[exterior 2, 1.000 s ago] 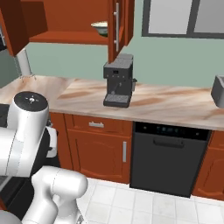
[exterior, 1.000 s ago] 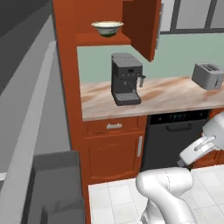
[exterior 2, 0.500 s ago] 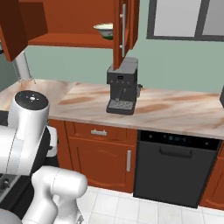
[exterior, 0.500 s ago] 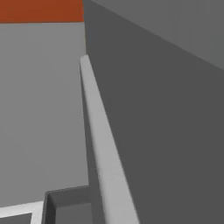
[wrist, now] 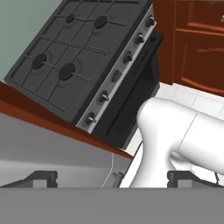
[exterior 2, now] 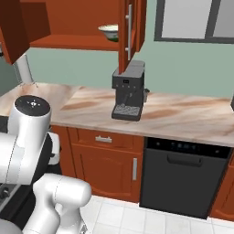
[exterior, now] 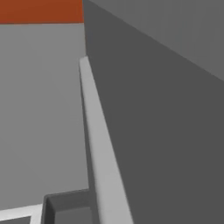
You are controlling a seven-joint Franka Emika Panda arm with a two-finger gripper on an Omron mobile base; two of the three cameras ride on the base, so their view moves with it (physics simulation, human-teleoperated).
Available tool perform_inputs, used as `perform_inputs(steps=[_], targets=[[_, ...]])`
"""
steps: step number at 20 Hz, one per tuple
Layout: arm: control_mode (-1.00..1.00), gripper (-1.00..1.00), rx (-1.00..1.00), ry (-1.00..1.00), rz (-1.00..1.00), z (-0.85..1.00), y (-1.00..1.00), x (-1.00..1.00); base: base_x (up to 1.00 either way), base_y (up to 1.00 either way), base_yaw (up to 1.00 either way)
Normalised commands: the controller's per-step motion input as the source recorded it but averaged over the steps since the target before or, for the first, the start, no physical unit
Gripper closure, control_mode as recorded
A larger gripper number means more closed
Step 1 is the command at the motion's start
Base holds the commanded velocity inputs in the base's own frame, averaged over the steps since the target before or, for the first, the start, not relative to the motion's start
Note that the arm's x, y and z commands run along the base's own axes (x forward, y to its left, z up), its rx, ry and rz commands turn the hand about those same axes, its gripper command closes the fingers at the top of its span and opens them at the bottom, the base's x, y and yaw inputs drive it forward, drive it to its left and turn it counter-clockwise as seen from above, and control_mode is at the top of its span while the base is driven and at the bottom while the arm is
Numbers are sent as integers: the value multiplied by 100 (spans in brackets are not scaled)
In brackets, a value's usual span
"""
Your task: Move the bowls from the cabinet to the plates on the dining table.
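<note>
In the left base view a grey slab (exterior: 166, 131) with a pale bar (exterior: 98, 148) along its edge stands very close, under a strip of red-brown wood (exterior: 41, 11), so I judge little open room on that side. In the right base view the cabinet (exterior 2: 68, 23) stands open and a cream bowl (exterior 2: 109, 31) sits on its shelf, above the desk (exterior 2: 183, 116) and coffee machine (exterior 2: 129, 91); no bowl is moved yet, so the task looks barely begun. The door edge (exterior 2: 123, 36) stands just beside the bowl. In the hand view, the fingers (wrist: 113, 179) point toward a stove (wrist: 83, 57) and floor, well apart and holding nothing.
</note>
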Motion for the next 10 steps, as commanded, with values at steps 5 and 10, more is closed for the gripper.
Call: perform_inputs(steps=[5, 10], targets=[[100, -100, 0, 0, 0, 0, 0, 0, 73, 3, 0], [100, -100, 0, 0, 0, 0, 0, 0, 62, 8, 0]])
